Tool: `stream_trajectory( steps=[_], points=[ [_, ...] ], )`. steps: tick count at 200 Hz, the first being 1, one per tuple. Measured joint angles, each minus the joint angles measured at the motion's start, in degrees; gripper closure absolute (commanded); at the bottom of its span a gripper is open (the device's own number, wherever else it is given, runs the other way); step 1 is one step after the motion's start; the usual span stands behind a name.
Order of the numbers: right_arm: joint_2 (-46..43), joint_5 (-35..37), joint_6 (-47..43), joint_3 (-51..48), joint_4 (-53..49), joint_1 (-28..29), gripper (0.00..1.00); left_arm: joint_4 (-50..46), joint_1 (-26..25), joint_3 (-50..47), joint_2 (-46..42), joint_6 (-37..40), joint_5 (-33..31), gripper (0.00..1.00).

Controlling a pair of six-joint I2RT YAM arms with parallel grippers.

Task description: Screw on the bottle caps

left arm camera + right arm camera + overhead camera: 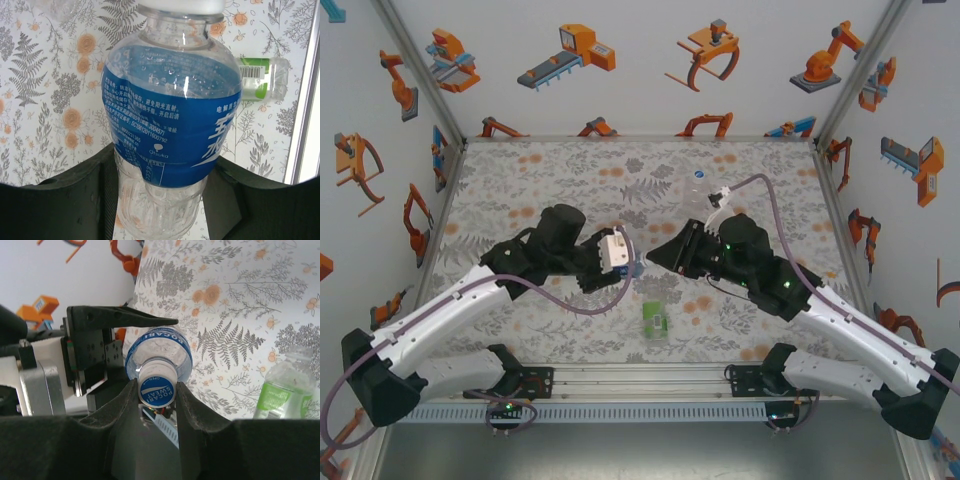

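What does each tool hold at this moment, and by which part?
The left tool grips the blue-label bottle around its lower body. The right tool pinches the cap on that bottle's neck.

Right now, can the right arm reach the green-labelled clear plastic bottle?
Probably not yet: the right pincer is shut on the round white cap of the blue-labelled clear plastic bottle. The green-labelled bottle lies unobstructed nearby.

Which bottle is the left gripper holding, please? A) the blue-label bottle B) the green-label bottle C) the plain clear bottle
A: in the left wrist view the blue-label bottle sits clamped in the left gripper, while the green-label bottle lies on the table behind it.
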Motion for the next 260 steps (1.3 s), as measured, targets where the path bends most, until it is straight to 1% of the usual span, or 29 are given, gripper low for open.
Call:
stream_trajectory(
  steps=[11,25,34,42,47,54,63,88,115,141,169,187,219,260],
  points=[
    [-0.07,1.01,1.36,0.0,-0.46,0.0,0.92,0.46,0.0,0.0,0.42,0.0,0.0,1.0],
    [-0.22,1.81,1.79,0.0,-0.68,0.0,0.86,1.09,0.0,0.0,0.74,0.0,0.02,1.0],
    [-0.44,2.32,1.53,0.02,-0.76,0.0,0.78,1.36,0.0,0.0,0.81,0.0,0.09,1.0],
    [-0.66,2.56,0.68,0.09,-0.76,0.0,0.64,1.68,0.0,0.0,0.81,0.0,0.22,1.0],
    [-0.76,2.62,0.09,0.2,-0.81,0.0,0.58,1.86,0.0,0.0,0.81,0.0,0.28,1.0],
    [-0.9,2.69,-1.18,0.52,-0.98,0.02,0.53,2.23,0.0,0.0,0.81,0.0,0.59,1.0],
    [-0.96,2.71,-3.96,1.2,-1.46,0.0,0.5,2.58,-0.02,0.0,0.81,-0.02,1.27,1.0],
    [-1.01,1.44,-15.02,4.17,-2.97,0.0,0.49,2.97,-0.04,0.0,0.68,0.0,3.34,1.0],
    [-1.92,-3.23,-30.62,6.93,-2.89,0.0,0.47,1.84,-0.04,0.13,0.61,0.02,5.95,1.0],
    [-2.27,-12.33,-48.5,9.68,-4.11,0.0,0.45,-0.02,-0.04,0.39,-0.17,0.0,8.5,1.0],
    [-1.4,-24.94,-69.51,13.53,-9.46,0.02,0.45,-1.77,-0.04,0.44,-1.9,-0.02,10.97,1.0],
    [-0.96,-29.9,-79.71,14.29,-12.39,0.02,0.44,-2.64,-0.07,0.44,-2.73,-0.02,12.31,1.0],
    [0.76,-32.11,-90.09,15.02,-16.76,0.02,0.44,-3.45,-0.07,0.44,-3.93,-0.13,14.6,1.0],
    [2.34,-33.83,-94.82,15.54,-17.9,0.04,0.47,-4.59,-0.07,0.46,-4.35,-0.44,16.59,1.0]
  ],
)
